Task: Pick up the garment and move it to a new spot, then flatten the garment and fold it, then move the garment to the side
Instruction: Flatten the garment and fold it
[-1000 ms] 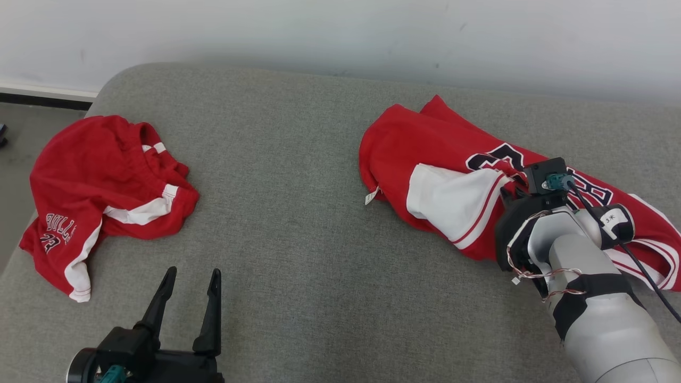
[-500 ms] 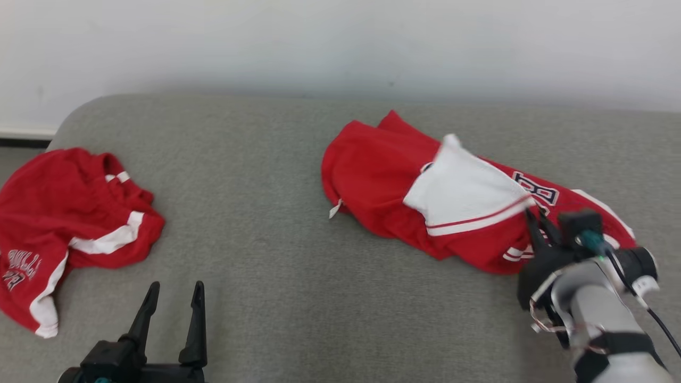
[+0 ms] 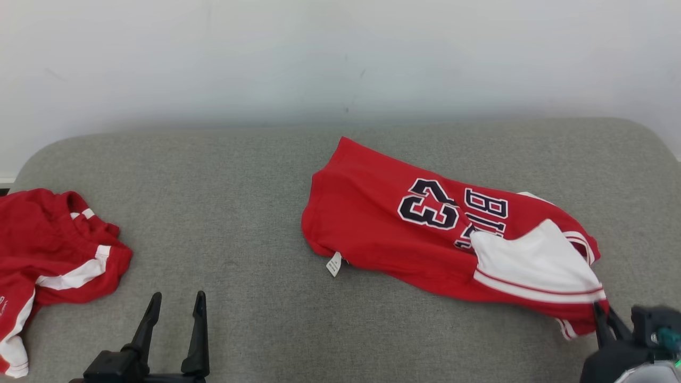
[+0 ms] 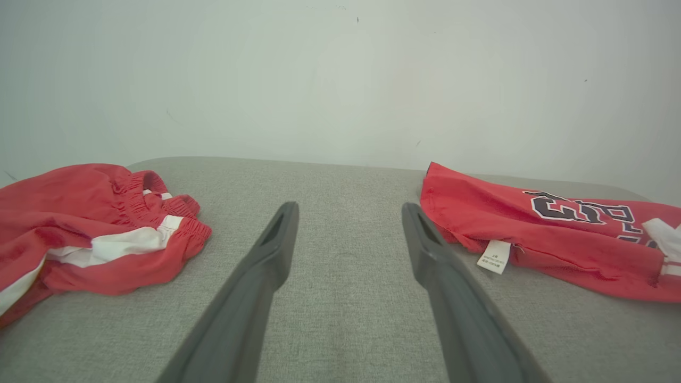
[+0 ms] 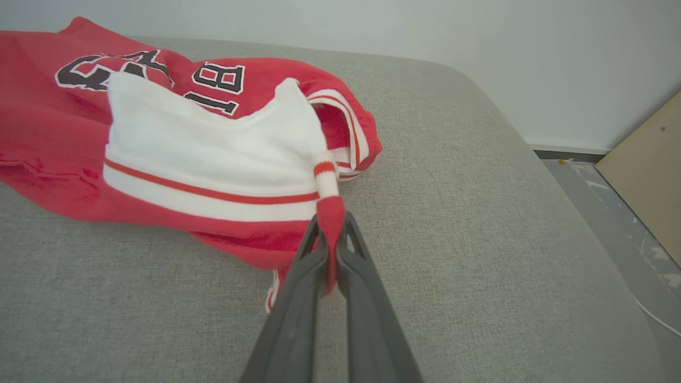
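White flap (image 3: 532, 260) now at R end of jersey (image 3: 372, 229), hem (image 5: 331, 210) in R hand (image 5: 332, 227)

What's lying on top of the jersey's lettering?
A white panel of the jersey is folded over it. The 23 and the first letters show; the rest is covered. The right gripper pinches the red edge beside it.

To the left of the left tool (image 3: 178, 293) we see crumpled red shorts (image 3: 50, 250) with white stripes and an elastic waistband. They lie well apart from it, on the grey fabric-covered table (image 3: 223, 213). Beyond both tools we find a plain white wall (image 3: 340, 53). To the right of the right tool (image 5: 332, 221), past the table's rounded edge, we make out a grey floor (image 5: 601, 213), a tan board (image 5: 649, 175) and a thin white cable (image 5: 659, 321).
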